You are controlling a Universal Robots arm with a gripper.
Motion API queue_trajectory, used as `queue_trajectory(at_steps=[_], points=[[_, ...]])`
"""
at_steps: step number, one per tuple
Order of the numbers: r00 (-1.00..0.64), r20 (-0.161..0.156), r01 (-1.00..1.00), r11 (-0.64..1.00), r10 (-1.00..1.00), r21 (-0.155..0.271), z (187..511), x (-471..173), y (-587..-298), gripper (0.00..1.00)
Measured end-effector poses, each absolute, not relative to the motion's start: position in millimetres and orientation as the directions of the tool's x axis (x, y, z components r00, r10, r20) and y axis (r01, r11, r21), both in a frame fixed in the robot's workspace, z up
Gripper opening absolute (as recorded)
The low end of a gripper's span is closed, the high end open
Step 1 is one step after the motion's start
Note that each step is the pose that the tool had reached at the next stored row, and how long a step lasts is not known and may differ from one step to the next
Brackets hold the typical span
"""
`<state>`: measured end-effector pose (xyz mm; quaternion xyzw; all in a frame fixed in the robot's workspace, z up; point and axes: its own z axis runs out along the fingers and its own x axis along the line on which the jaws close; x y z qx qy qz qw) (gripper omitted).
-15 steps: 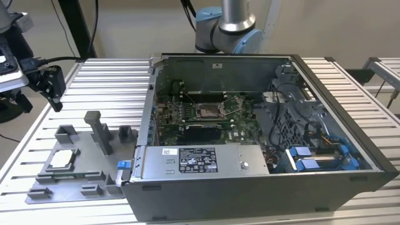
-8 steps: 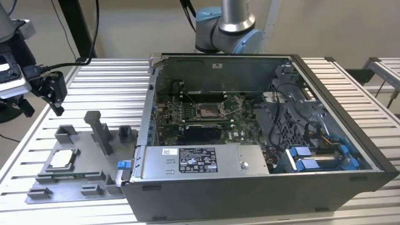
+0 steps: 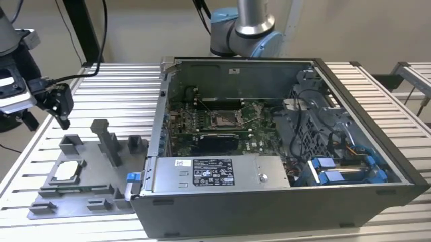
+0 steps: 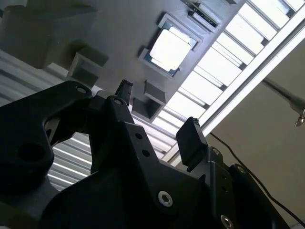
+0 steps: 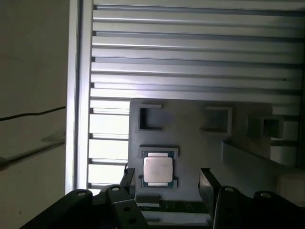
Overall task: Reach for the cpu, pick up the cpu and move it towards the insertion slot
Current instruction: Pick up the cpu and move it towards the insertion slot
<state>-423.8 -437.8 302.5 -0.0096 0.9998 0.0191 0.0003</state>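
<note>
**Item 1. Gripper [image 3: 59,108], one.** I log it over the slatted metal table [image 3: 114,83], at the exterior view's left of the case. It hangs above the tray and is apart from it. It has two black fingers [image 5: 128,181], spread wide with nothing held between them. In the first wrist view the chip lies below, seen through the gap between them.

**Item 2. The cpu [image 5: 157,170], one.** It is a flat square with its silvery face up and a thin green edge. It sits in a framed recess of the tray, and nothing touches it.

**Item 3. Grey plastic tray [image 3: 81,204], one.** It lies flat on the table, just beside the case. In the exterior view I count one tall post and several shorter blocks standing on it. In the first wrist view I count three open rectangular pockets along one edge.

**Item 4. Computer case [image 3: 269,214], one.** It lies on its side with the panel off.
- Green motherboard [image 3: 181,126], one.
- The insertion slot [image 3: 224,119], one. It has a silver frame and a dark centre, sits near the middle of the board, and is well apart from the cpu and the gripper.
- Silver power supply [image 3: 215,174], one. It runs along the near wall.

**Item 5. Arm base joint [image 3: 243,27], one.** It stands behind the case.
</note>
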Motion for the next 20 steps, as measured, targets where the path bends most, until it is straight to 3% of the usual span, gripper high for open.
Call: queue_trajectory(at_steps=[20], points=[[-1.0,-0.006,-0.019,0.999,-0.019,0.038,276,-428,-438,1.0]])
